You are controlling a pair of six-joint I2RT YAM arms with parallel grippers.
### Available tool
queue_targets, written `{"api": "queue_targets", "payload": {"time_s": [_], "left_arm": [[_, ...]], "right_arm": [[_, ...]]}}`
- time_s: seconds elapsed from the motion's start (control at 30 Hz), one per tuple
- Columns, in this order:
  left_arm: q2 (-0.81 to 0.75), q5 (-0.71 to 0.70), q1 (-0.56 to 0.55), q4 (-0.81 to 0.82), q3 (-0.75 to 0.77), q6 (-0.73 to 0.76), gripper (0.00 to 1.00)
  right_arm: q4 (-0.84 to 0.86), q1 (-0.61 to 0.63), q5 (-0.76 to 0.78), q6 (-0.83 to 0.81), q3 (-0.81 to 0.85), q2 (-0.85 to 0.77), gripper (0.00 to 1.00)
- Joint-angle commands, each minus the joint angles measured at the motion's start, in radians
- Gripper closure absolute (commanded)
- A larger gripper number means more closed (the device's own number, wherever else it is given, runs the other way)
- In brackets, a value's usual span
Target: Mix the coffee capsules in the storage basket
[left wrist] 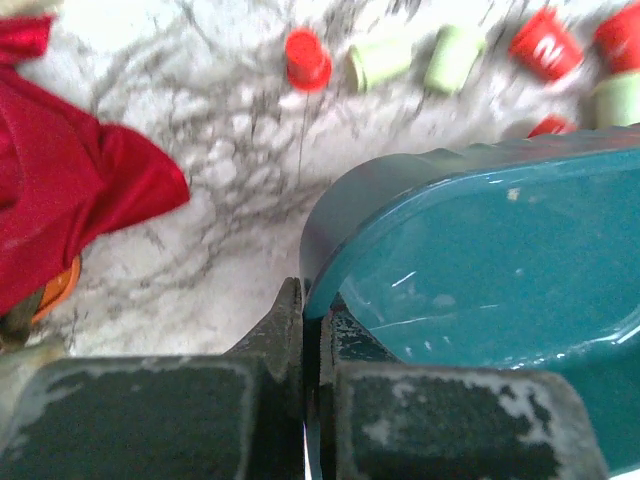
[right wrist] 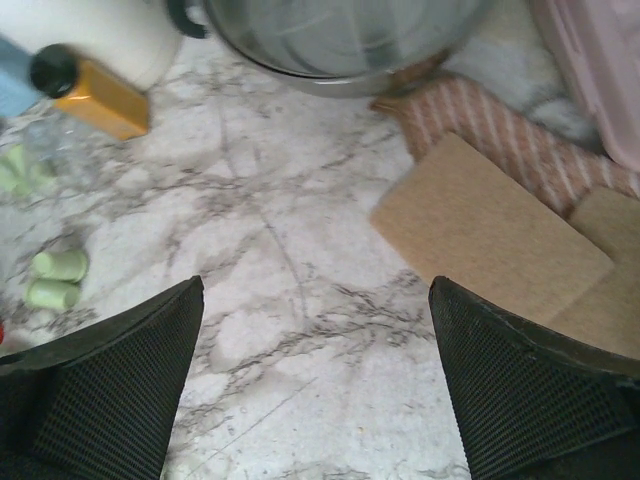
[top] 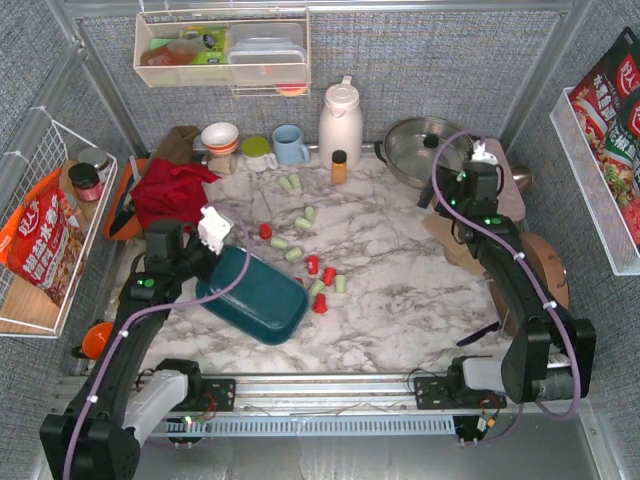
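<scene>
The basket sits front left, seemingly empty, its rim pinched by the left gripper; the right gripper hangs spread wide near the pan. The capsules lie scattered just beyond, so I would grip firmly and hold the basket flat for refilling.

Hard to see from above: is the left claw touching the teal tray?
Touching. In the left wrist view, the left gripper is clamped shut on the rim of the teal storage basket.

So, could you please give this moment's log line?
left claw: shut on storage basket | right claw: open | coffee capsules: on table
</scene>
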Motion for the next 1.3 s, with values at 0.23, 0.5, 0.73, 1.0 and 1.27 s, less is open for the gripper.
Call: {"api": "queue_targets", "payload": {"time_s": [0.23,0.5,0.73,1.0,1.27], "left_arm": [[-0.001,0.168,-0.056,0.255,0.093,-0.292,1.0],[0.169,0.122,-0.131,0.399,0.143,-0.423,1.0],[0.322,0.141,-0.176,0.435,0.208,-0.428,1.0],[0.35,0.198,-0.185,0.463,0.179,-0.421,1.0],[0.369,0.188,-0.185,0.46,0.166,-0.441,1.0]], "right_arm": [[-0.099,0.234,-0.034,-0.169,0.08,-0.111,0.01],[-0.079,0.533,-0.096,-0.387,0.143,-0.204,0.06],[-0.087,0.773,-0.056,-0.613,0.198,-0.093,0.09],[-0.146,0.847,0.142,-0.716,0.265,0.106,0.16],[-0.175,0.909,0.271,-0.789,0.29,0.17,0.49]]}}
